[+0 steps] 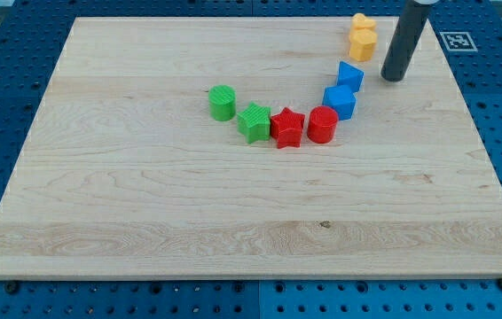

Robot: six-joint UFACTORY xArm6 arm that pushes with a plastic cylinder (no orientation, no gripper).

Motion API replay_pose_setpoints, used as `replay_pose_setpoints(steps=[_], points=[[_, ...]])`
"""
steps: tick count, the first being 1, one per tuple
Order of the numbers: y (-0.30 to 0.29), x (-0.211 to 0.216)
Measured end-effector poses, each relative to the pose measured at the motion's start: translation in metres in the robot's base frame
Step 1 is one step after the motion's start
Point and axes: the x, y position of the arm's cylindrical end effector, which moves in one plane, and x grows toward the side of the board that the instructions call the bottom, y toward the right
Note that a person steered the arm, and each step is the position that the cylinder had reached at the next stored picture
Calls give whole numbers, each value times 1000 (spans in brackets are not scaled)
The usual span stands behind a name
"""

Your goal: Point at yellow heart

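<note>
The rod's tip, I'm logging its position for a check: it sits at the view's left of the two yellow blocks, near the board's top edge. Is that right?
Not quite. In the camera view my tip sits at the view's right of the two yellow blocks, not their left, with a small gap between them. The rest holds: both are near the top edge of the board.

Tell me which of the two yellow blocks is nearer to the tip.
The lower yellow block, toward the view's bottom, is nearer my tip. The other yellow block touches it from the view's top, farther away. Their shapes are unclear.
</note>
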Motion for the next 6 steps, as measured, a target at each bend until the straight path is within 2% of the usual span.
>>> replay_pose_setpoints(steps=[2, 3, 4, 6], points=[[68, -8], [68, -49], [62, -89], [-15, -85]])
